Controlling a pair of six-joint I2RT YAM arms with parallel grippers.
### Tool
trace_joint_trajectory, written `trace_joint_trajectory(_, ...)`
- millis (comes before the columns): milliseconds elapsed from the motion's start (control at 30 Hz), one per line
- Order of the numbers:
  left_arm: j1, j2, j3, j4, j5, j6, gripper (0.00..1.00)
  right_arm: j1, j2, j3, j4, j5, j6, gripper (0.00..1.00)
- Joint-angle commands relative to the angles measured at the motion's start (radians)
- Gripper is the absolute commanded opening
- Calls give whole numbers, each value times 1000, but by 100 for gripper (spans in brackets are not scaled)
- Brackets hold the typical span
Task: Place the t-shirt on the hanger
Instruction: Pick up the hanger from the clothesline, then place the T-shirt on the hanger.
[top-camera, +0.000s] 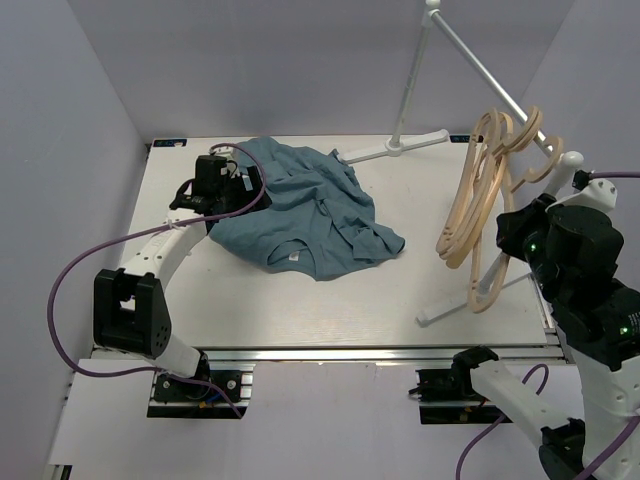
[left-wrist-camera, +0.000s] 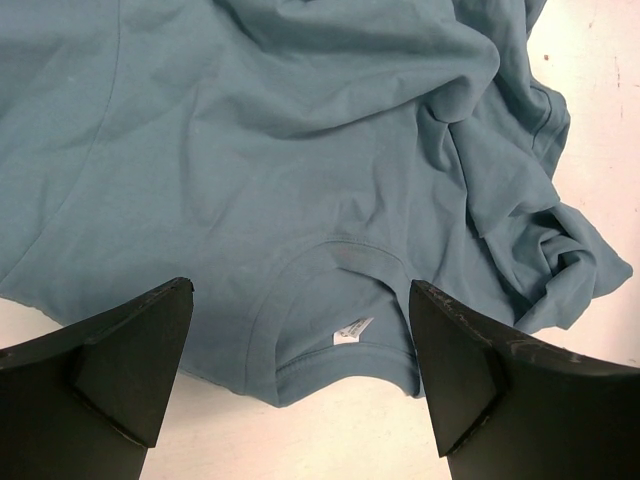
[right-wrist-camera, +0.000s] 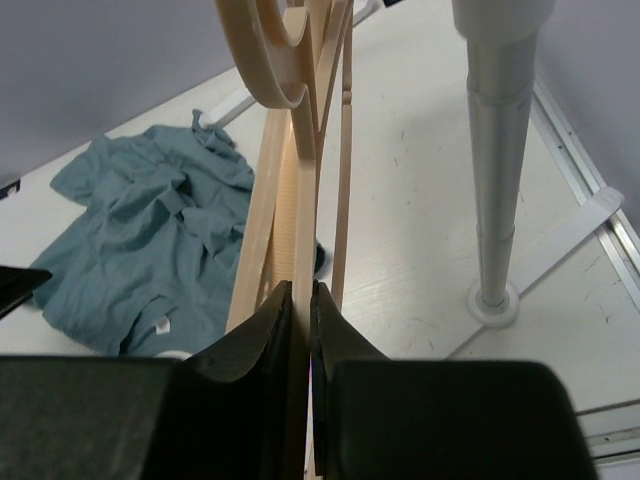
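In the top view the t-shirt (top-camera: 300, 215) lies crumpled on the white worktop (top-camera: 300, 305), left of centre and toward the upper part of the frame. Its collar and small white neck label (top-camera: 295, 257) are turned toward the bottom edge. The left gripper (top-camera: 240, 190) sits at the shirt's upper left corner, over the cloth's edge.

From the left wrist camera, the left gripper (left-wrist-camera: 300, 300) stands spread as wide as it goes, one dark finger in each lower corner of the frame, with nothing between them. The t-shirt (left-wrist-camera: 300, 150) fills most of that view. The collar and the label (left-wrist-camera: 350, 330) lie in the gap between the fingers at lower centre. The fingertips are above the fabric, not touching it.

At the right of the top view the right gripper (top-camera: 505, 235) is up against a bunch of pale wooden hangers (top-camera: 470, 195) hung on the white metal stand (top-camera: 480, 65). The right wrist camera shows the right gripper (right-wrist-camera: 303, 290) pinched nearly closed on a thin wooden edge of one hanger (right-wrist-camera: 302, 215), which rises from the fingers toward the top of the frame. The other hangers (right-wrist-camera: 255, 240) are pressed close beside it. The stand's pole (right-wrist-camera: 497, 150) is at the upper right, and the t-shirt (right-wrist-camera: 140, 240) lies well apart at the left of that frame.
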Motion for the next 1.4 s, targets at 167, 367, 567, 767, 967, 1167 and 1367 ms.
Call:
trace_joint_trajectory(167, 3, -10, 5, 18, -17, 10, 98, 1, -37, -28, -87, -42, 23, 0)
trace_joint_trajectory(367, 1, -3, 8, 19, 4, 10, 98, 0, -85, -110, -184, -45, 75, 0)
trace_joint_trajectory(567, 3, -1, 8, 24, 17, 10, 98, 0, -125, -234, -239, -74, 115, 0)
trace_joint_trajectory(767, 3, 1, 8, 16, 27, 10, 98, 1, -151, -352, -195, -272, 51, 0)
trace_joint_trajectory(967, 1, -3, 3, 12, 47, 9, 98, 1, -189, -447, -109, -586, -83, 0)
trace_joint_trajectory(1167, 1, -1, 3, -4, 50, 6, 98, 1, -200, -498, -26, -737, -152, 0)
trace_joint_trajectory(1367, 1, -4, 2, -19, 47, 1, 98, 1, -192, -550, 58, -874, -239, 0)
